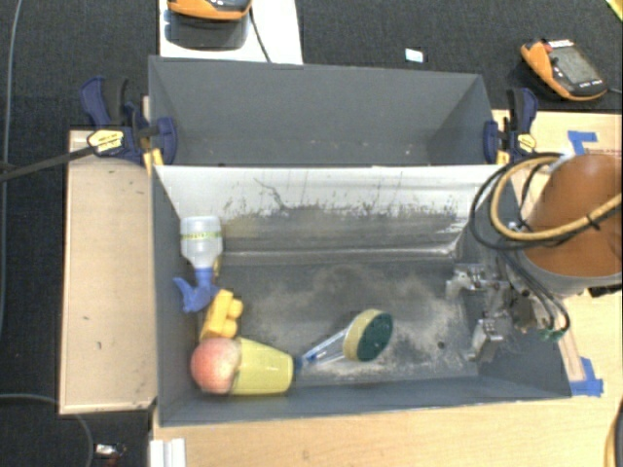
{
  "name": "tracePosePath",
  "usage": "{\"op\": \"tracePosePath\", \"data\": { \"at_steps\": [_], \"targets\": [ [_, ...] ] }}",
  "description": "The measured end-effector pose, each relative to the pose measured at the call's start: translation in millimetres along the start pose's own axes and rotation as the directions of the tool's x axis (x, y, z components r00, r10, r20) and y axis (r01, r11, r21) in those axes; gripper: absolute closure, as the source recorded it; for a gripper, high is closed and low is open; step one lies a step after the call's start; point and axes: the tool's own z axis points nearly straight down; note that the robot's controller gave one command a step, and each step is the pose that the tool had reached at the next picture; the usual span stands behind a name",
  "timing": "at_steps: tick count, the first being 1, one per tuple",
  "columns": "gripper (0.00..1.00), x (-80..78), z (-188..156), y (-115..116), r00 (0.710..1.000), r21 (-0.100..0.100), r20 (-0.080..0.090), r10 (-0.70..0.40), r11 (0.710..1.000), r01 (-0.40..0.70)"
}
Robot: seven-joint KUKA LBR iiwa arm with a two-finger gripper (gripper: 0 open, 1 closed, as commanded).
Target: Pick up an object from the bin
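Rightward, the gripper (484, 331) hangs low by the right wall of the bin (531, 363)

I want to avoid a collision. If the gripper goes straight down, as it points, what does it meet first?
Probably the bare bin floor near the right wall; nothing seems to lie under the gripper. The green-padded brush lies apart, toward the view's left. Depth is unclear.

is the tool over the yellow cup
No, the yellow cup lies lower left in the bin, while the tool hangs at the right wall.
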Motion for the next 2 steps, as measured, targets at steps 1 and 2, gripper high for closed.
{"op": "tracePosePath", "data": {
  "at_steps": [1, 2],
  "targets": [
    [0.00, 0.0, 0, 0, 1.000, 0.000, 0.000, 0.000, 1.000, 0.000],
    [0.00, -14.4, 25, 24, 0.989, 0.002, 0.003, -0.148, 0.989, 0.148]
  ]
}}
